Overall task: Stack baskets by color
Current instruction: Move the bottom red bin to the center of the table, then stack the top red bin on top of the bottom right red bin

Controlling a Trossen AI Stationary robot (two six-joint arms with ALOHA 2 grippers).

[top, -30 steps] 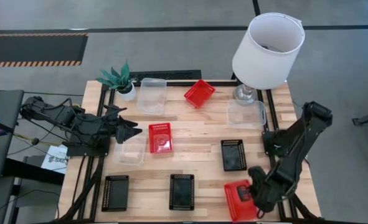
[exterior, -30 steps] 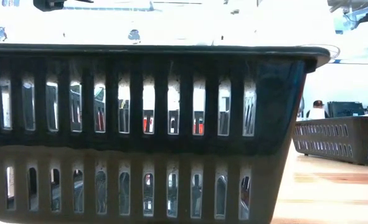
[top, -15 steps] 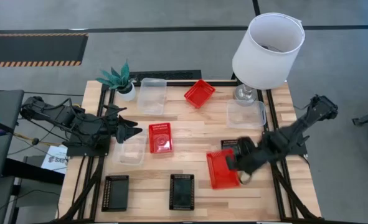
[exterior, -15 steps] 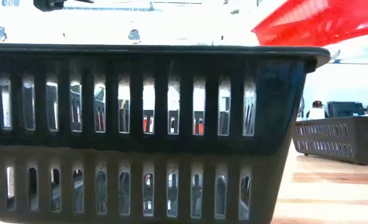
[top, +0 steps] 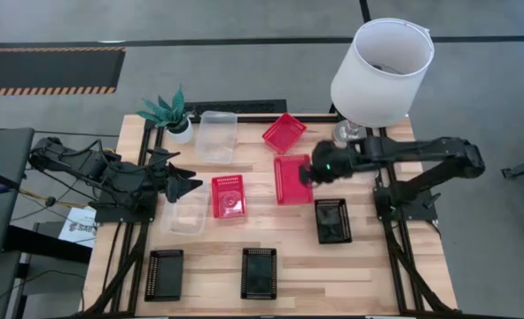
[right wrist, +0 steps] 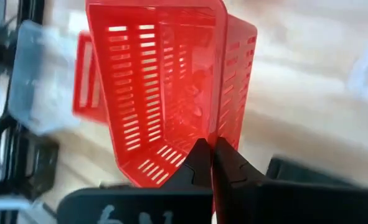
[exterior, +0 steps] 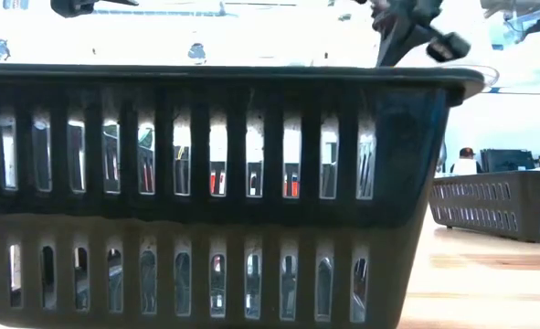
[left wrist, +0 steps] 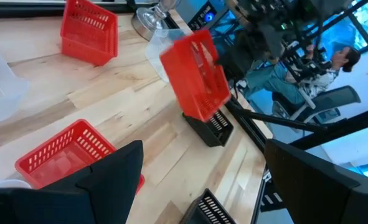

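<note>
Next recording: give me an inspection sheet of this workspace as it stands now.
Surface: wooden table, dry.
Job's things: three red baskets, one carried, one mid-table, one at the back; three black baskets; three clear baskets; none stacked.
Clutter: lamp, potted plant.
Grippers: right claw shut on the carried basket's rim; left claw open at the left edge.
Cables: bundle left of the table.
Surroundings: seated person.
</note>
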